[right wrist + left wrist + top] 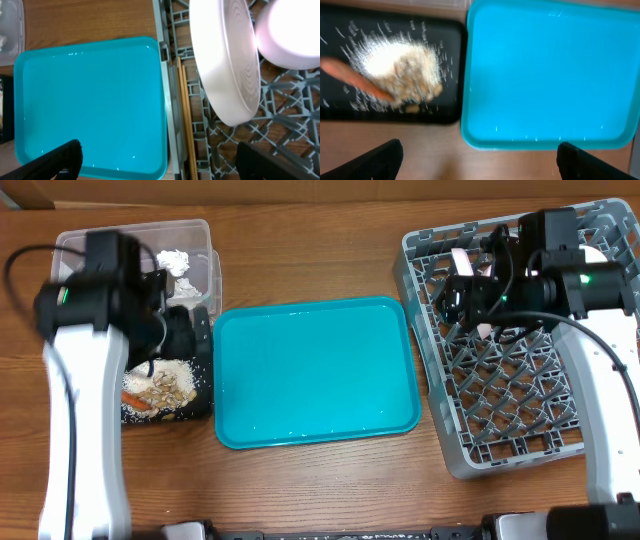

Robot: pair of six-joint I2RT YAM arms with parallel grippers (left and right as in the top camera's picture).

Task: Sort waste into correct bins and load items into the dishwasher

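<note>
Plate (pixel 227 60) on edge in rack (pixel 171 115) w/ chopsticks (pixel 184 115); scraps (pixel 402 65) in blk tray (pixel 340 107).

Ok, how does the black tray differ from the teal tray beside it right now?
The black tray is smaller; the teal tray is clearly larger. The black tray holds rice, food scraps and a carrot; the teal tray holds nothing visible but a few wet glints. Both are shallow rectangles with rounded corners, lying side by side on the table.
</note>
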